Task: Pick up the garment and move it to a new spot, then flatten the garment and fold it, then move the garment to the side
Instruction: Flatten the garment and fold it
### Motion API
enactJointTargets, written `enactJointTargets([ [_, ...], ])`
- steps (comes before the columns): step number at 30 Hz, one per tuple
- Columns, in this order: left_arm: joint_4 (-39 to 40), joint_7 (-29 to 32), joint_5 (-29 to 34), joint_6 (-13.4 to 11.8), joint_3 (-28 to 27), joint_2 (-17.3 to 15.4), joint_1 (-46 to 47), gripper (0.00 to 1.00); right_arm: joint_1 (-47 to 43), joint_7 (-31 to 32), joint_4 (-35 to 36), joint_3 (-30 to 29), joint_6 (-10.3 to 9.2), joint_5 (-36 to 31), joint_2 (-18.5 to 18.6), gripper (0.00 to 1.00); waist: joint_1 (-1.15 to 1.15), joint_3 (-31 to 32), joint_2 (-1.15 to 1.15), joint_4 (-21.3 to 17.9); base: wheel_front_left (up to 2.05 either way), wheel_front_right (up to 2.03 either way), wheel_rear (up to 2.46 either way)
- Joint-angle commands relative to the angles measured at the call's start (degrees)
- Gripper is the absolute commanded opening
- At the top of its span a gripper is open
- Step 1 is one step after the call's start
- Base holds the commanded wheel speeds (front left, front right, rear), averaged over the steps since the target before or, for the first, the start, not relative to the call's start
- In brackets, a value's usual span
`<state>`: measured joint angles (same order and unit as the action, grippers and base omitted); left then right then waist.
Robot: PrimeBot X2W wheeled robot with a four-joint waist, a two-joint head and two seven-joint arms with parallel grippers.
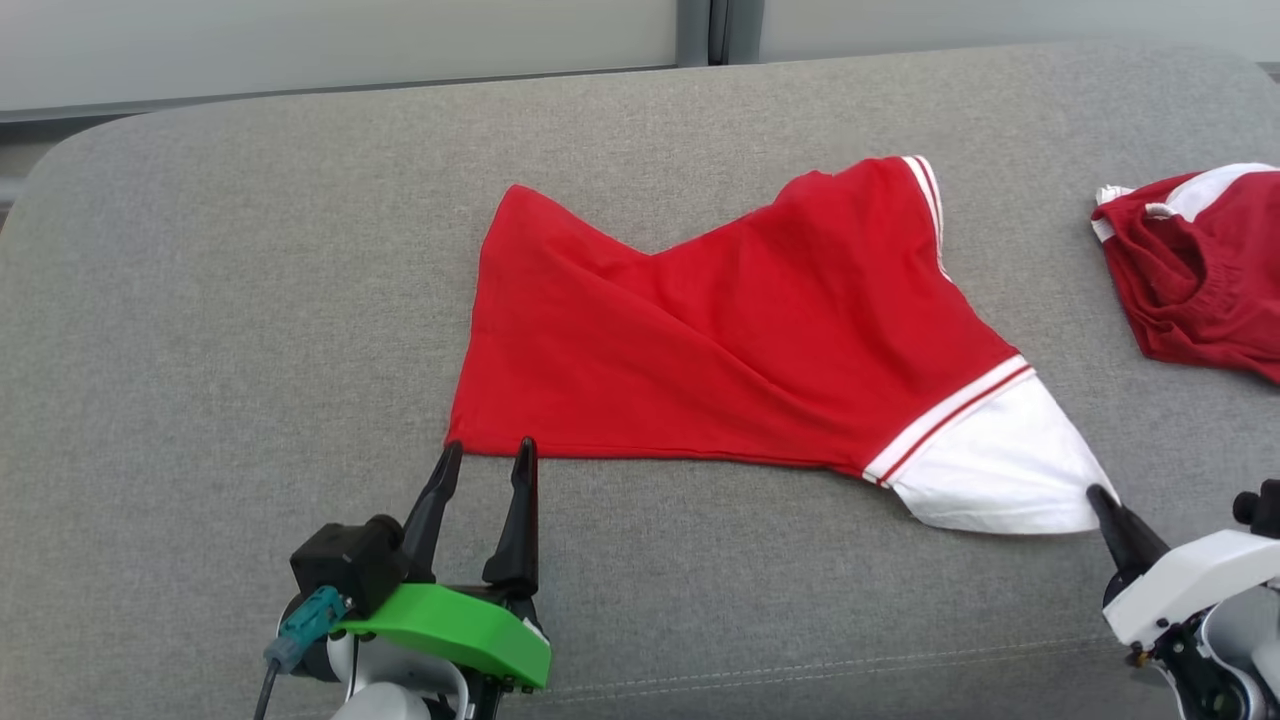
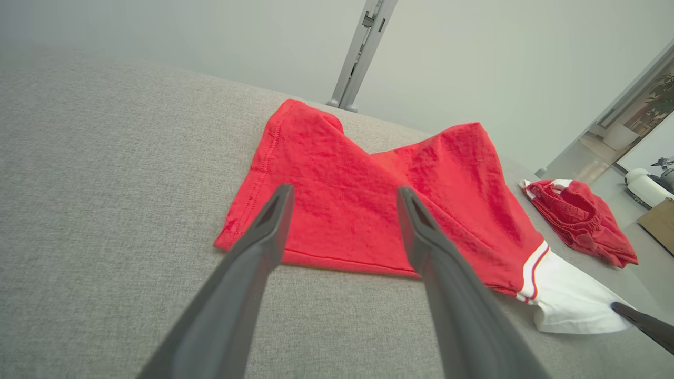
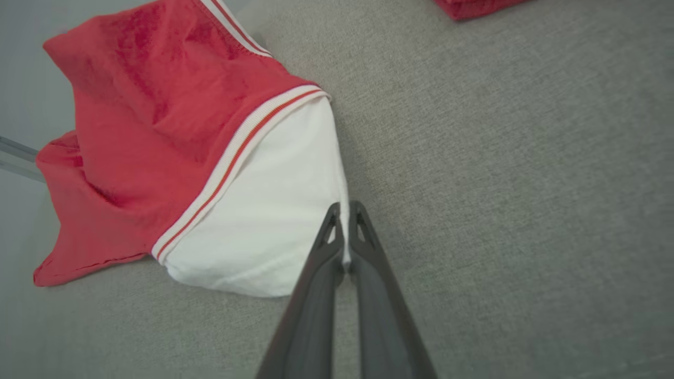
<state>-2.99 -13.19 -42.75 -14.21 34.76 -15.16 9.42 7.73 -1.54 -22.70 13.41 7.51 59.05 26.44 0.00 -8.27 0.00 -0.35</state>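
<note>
The garment (image 1: 740,330) is a red shirt with a white, red-striped part at its near right corner, spread on the grey cushion. My left gripper (image 1: 485,450) stands open before the garment's near left hem, its fingertips raised above the table short of the edge with nothing between them. In the left wrist view the garment (image 2: 358,200) lies just past the two spread fingers (image 2: 263,237). My right gripper (image 1: 1100,497) is shut on the white corner of the garment; the right wrist view shows the white cloth (image 3: 274,210) pinched between the closed fingertips (image 3: 345,210).
A second, darker red garment (image 1: 1200,270) with white trim lies crumpled at the right edge of the cushion (image 1: 250,300). Behind the cushion stands a pale wall with a metal post (image 2: 363,47). Bare grey fabric stretches to the left and front.
</note>
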Motion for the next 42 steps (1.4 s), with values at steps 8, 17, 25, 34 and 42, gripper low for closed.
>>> enactJointTargets([
  [8,-1.4,0.3,-1.2,-0.1,-0.5,-0.8,-1.6,1.00,-2.0,0.8,-2.0,-4.4,-0.04,-6.0,-6.6,0.04,0.00,1.2,0.00,-0.8,0.00,0.00,0.00],
  [17,-1.5,-0.1,-1.7,-0.8,-1.2,-1.8,-3.6,1.00,-3.9,-3.3,-2.2,-7.6,-0.04,-12.9,-9.3,1.00,0.00,3.6,0.00,-1.7,0.00,0.00,0.00],
  [25,1.4,-0.8,-2.1,-2.5,-3.9,-3.7,-6.5,1.00,-3.9,-3.9,5.0,-12.1,-0.04,-20.0,-8.8,1.00,0.00,6.4,0.00,-1.6,0.00,0.00,0.00],
  [34,4.9,-0.8,-2.3,-4.0,-6.0,-6.1,-9.3,1.00,-3.4,0.0,18.5,-15.0,-0.04,-28.9,-12.8,1.00,0.00,9.3,0.00,-0.3,0.00,0.00,0.00],
  [42,8.0,-0.2,-2.5,-5.5,-7.9,-9.0,-11.3,1.00,-3.5,2.9,24.1,-14.0,-0.04,-34.9,-15.2,1.00,0.00,10.6,0.00,1.1,0.00,0.00,0.00],
])
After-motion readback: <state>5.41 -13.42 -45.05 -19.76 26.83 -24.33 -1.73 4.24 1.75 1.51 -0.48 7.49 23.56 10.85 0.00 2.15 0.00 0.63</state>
